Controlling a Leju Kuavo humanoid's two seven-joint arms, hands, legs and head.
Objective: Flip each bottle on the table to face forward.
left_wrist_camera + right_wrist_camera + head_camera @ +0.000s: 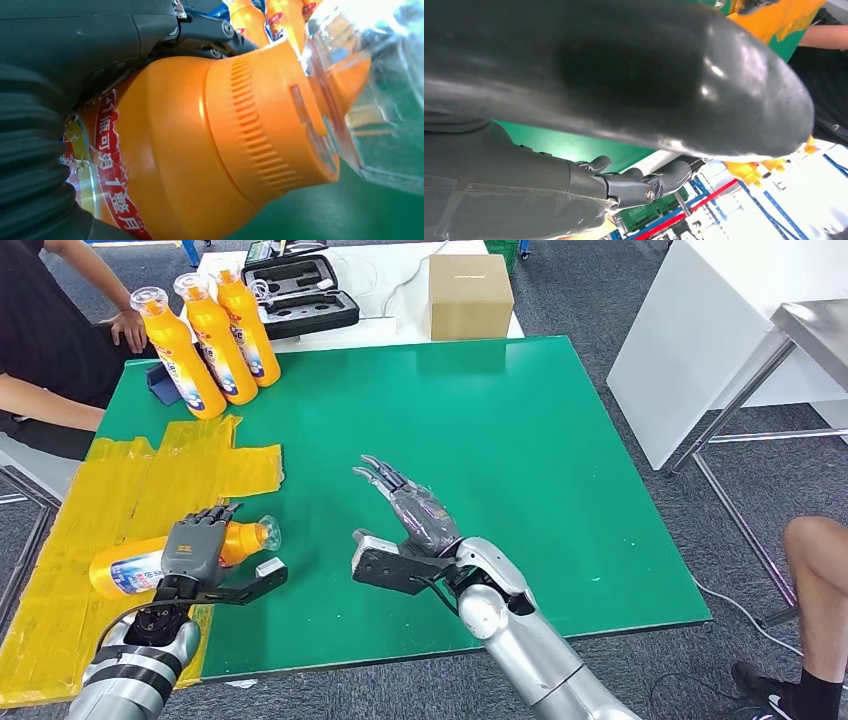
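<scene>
1. Orange plastic marks the bottle (135,562) lying on its side at the near left of the counter (520,440), its clear cap (266,533) pointing toward the middle of the green surface.
2. The left robot hand (195,545) grips this bottle from above, fingers curled over its body; the left wrist view shows the orange shoulder (200,145) and ribbed collar close up, with the red label (112,165) beside the hand's grey cover.
3. The bottle rests on crumpled yellow sheeting (150,490) that covers the left part of the counter.
4. The right robot hand (410,515) hovers over bare green surface just right of the lying bottle, fingers spread wide and extended forward, holding nothing.
5. In the right wrist view its thick grey thumb (674,75) fills much of the frame, with dark fingers (634,187) apart from it.
6. Three more orange bottles (210,340) stand upright in a tight row at the far left corner of the counter, labels visible.
7. A brown cardboard box (470,295) and an open black case (300,295) sit on a white surface beyond the far edge.
8. A person in a dark shirt (50,330) sits at the left, one hand near the standing bottles.
</scene>
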